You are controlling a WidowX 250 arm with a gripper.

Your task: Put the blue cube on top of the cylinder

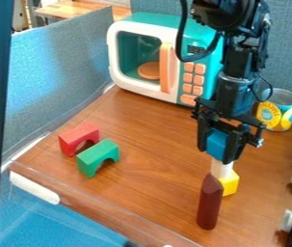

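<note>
Toward the right side of the wooden table [149, 161], my pincer [217, 153] points downward with the blue cube [216, 144] gripped between its two fingers, one at the cube's left and one at its right. Below the cube comes what I take for the cylinder, a white upright piece [221, 169], and beneath or against that a yellow block [229, 183]; I cannot tell whether the white piece stands on the yellow one or beside it. What the coming move turns on is this drop: the cube overlaps the white top, which lies below and perhaps slightly right of the cube's middle, yet I cannot tell whether they touch or a small gap remains. The cylinder's long axis runs up and down, near enough in line with my fingers, so I judge that a small correction, then a straight lowering and a gentle release, would suit. Just to the near side and a little left, a dark red pointed block [210, 202] stands upright, so I would avoid swinging toward it. The narrow white top looks easy to miss or tip, so the cube's middle should sit over it before I let go.
</note>
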